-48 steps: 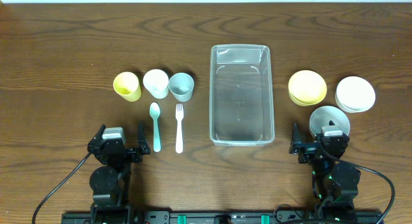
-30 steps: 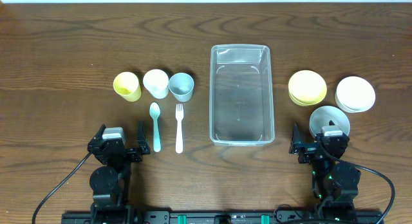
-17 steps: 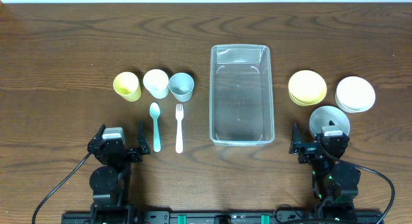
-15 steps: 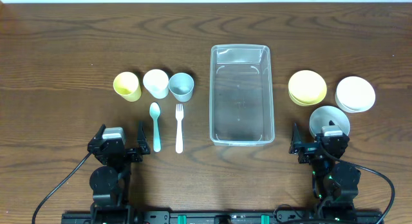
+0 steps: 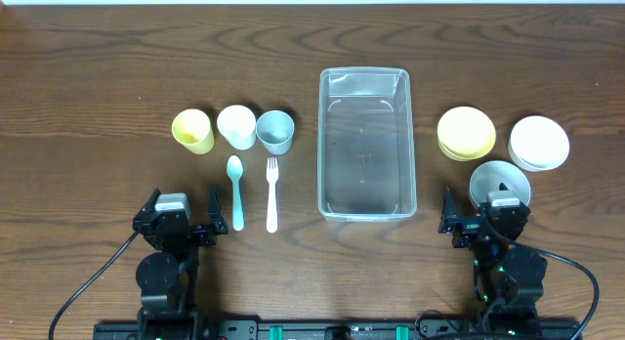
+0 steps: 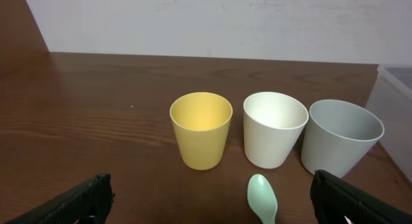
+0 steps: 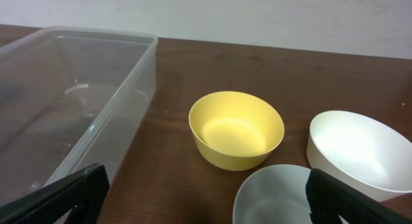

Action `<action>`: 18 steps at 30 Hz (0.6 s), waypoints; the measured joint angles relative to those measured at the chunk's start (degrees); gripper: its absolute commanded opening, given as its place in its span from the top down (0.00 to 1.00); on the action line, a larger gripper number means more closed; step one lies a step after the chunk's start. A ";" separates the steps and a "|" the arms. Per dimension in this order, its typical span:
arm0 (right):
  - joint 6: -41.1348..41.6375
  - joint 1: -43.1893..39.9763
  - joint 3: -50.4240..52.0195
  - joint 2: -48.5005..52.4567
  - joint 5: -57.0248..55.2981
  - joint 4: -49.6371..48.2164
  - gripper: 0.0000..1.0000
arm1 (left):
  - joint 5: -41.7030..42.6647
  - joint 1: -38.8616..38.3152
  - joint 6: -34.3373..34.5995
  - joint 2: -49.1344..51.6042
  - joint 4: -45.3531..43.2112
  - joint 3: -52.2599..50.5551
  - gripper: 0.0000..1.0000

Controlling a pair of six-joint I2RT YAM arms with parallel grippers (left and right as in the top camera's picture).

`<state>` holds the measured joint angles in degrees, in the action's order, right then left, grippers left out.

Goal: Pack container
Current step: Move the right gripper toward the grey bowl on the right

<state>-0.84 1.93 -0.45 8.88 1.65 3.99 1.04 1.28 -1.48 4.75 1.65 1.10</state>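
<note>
– Container, the clear rectangular plastic bin with rounded corners: where do we have it?
– Mid-worktop, a little toward the right edge, its long sides running from the near edge to the far one. We see nothing in it, so by our reading the packing has not begun.
– And our arms?
– Both are at the near edge. The left gripper has its jaws spread wide with nothing between them, and the right gripper is the same.
– What do we take first?
– We'd say the round grey plastic bowl, just ahead of the right gripper. The round yellow plastic bowl and the round white plastic bowl sit close beyond it.
– How do we do it well?
– We come down on the rim, one finger inside the wall and one outside, on the side away from its neighbours so we don't nudge them. We lift it above the container's rim before crossing over. Then we set it down at one end to leave room.
– And the left side?
– The yellow plastic cup, the white plastic cup and the grey plastic cup stand in a tight row left of the container. The mint-green plastic spoon and the white plastic fork lie side by side nearer the near edge. Going for the middle cup risks tipping the others, so we'd start with the grey one, nearest the container. The flat cutlery looks hardest to pinch, so we'd leave it until last.
</note>
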 measured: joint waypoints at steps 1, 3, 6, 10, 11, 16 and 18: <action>0.00 0.00 0.00 0.00 0.00 0.00 0.01 | 0.00 0.00 0.00 0.00 0.00 0.00 0.02; 0.00 0.00 0.00 0.00 0.00 0.00 0.01 | 0.00 0.00 0.00 0.00 0.00 0.00 0.02; 0.00 0.00 0.00 0.00 0.00 0.00 0.01 | 0.00 0.00 0.00 0.00 0.00 0.00 0.02; 0.07 0.00 0.00 0.00 0.00 0.00 0.01 | 0.00 0.00 0.00 0.00 0.00 0.00 0.02; 0.26 0.00 0.00 0.00 0.02 -0.02 0.01 | 0.00 0.00 0.00 0.00 0.00 0.00 0.02; 0.92 0.00 0.00 0.00 0.17 -1.16 0.01 | 0.00 0.00 0.00 0.00 0.00 0.00 0.02; 1.84 0.00 0.00 0.00 1.07 -2.49 0.01 | 0.00 0.00 0.00 0.00 0.00 0.00 0.02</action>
<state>0.99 1.93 -0.45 8.88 2.72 1.50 1.04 1.28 -1.48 4.75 1.65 1.10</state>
